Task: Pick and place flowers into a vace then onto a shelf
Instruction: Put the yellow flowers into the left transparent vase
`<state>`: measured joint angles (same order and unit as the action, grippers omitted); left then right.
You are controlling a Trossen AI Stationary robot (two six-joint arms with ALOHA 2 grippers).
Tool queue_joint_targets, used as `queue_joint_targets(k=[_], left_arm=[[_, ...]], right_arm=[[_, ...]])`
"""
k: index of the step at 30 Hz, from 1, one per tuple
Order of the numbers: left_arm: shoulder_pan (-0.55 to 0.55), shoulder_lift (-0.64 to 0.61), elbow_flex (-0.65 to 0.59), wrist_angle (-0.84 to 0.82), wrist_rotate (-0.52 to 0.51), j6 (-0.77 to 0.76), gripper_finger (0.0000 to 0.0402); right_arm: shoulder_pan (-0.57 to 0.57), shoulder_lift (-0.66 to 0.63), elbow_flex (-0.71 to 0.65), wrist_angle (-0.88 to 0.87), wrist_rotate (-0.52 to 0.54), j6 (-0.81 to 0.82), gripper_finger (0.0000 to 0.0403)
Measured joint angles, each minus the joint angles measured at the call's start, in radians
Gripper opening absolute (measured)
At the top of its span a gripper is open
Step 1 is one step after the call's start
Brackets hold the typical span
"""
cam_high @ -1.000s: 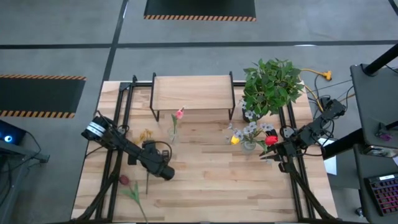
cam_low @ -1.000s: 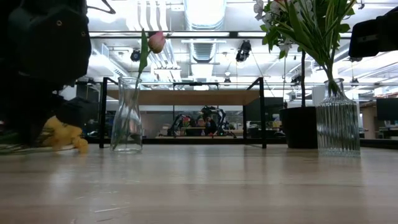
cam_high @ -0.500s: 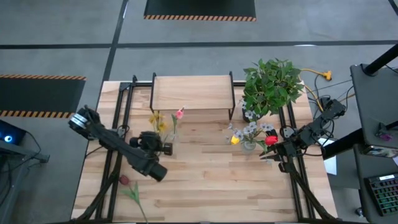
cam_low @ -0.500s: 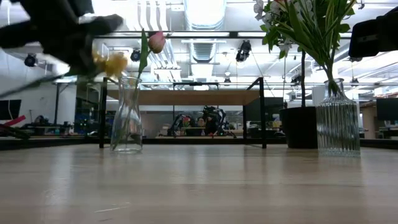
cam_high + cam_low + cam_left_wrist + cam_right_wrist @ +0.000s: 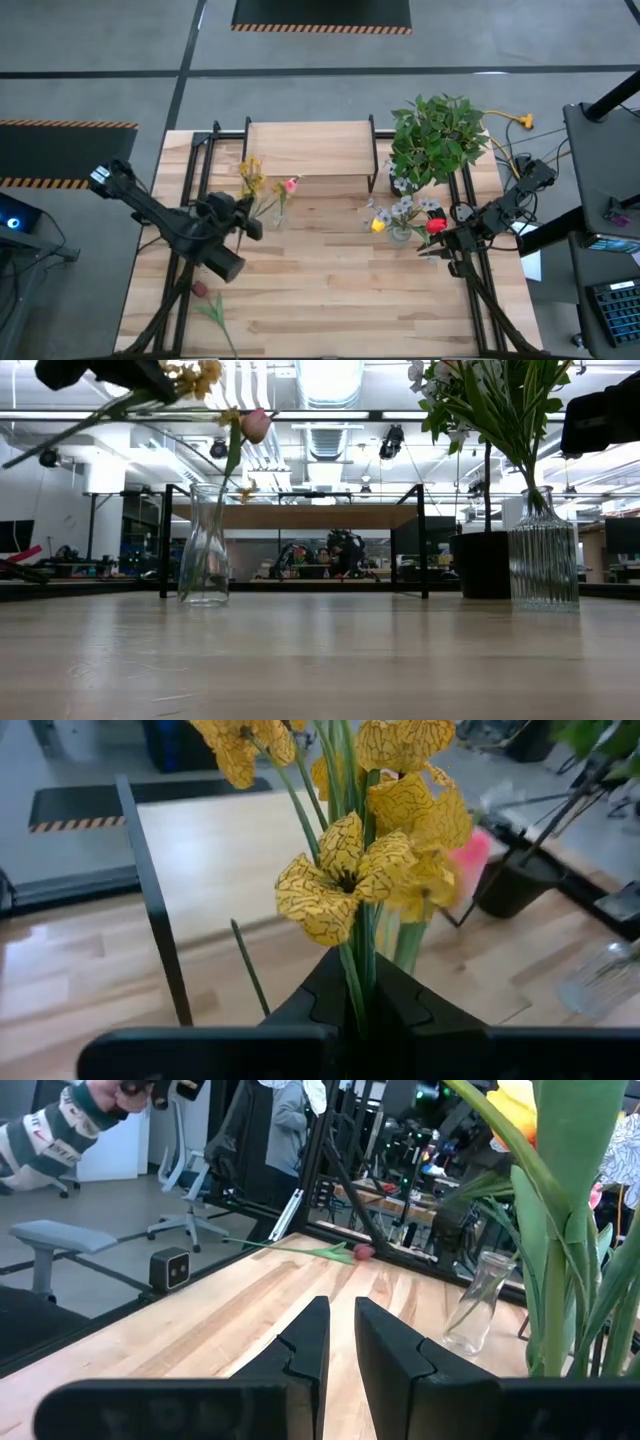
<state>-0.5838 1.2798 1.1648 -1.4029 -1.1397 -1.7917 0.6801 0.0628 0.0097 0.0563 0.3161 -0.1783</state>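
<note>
Left gripper (image 5: 243, 218): hovering above the table just beside the clear vase (image 5: 277, 216), fingers clenched on the yellow flowers' stems.
Yellow flowers (image 5: 352, 880): being held aloft, stems pinched between the dark fingers (image 5: 328, 990), heads leaning toward the shelf (image 5: 310, 148), above and beside the clear vase's mouth in the low view.
Red flower (image 5: 201, 291): lying flat on the table, well apart from the clear vase, toward the near edge.
Clear vase: standing upright in front of the shelf, holding one pink flower (image 5: 252, 426).
Ribbed vase (image 5: 543, 563): standing upright, well apart from the clear vase, carrying a mixed bunch.
Right gripper (image 5: 340, 1340): waiting just beside the ribbed vase, fingers slightly parted, grasping nothing.
</note>
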Motion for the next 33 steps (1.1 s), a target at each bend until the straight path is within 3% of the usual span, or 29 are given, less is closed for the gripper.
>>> queue_joint_targets(k=[8, 13, 19, 33], left_arm=[[0.000, -0.146, 0.000, 0.000, -0.078, 0.156, 0.0001], [0.000, -0.205, 0.000, 0.009, -0.245, 0.220, 0.0001], [0.000, -0.170, -0.001, 0.067, -0.423, 0.247, 0.0001], [0.017, 0.003, 0.016, 0.196, -0.431, 0.278, 0.0001]], right_arm=[[0.000, 0.000, 0.000, 0.000, 0.000, 0.003, 0.0043], [0.000, 0.000, 0.000, 0.000, 0.000, 0.003, 0.0043], [0.000, 0.000, 0.000, 0.000, 0.000, -0.010, 0.0043], [0.000, 0.000, 0.000, 0.000, 0.000, -0.016, 0.0043]])
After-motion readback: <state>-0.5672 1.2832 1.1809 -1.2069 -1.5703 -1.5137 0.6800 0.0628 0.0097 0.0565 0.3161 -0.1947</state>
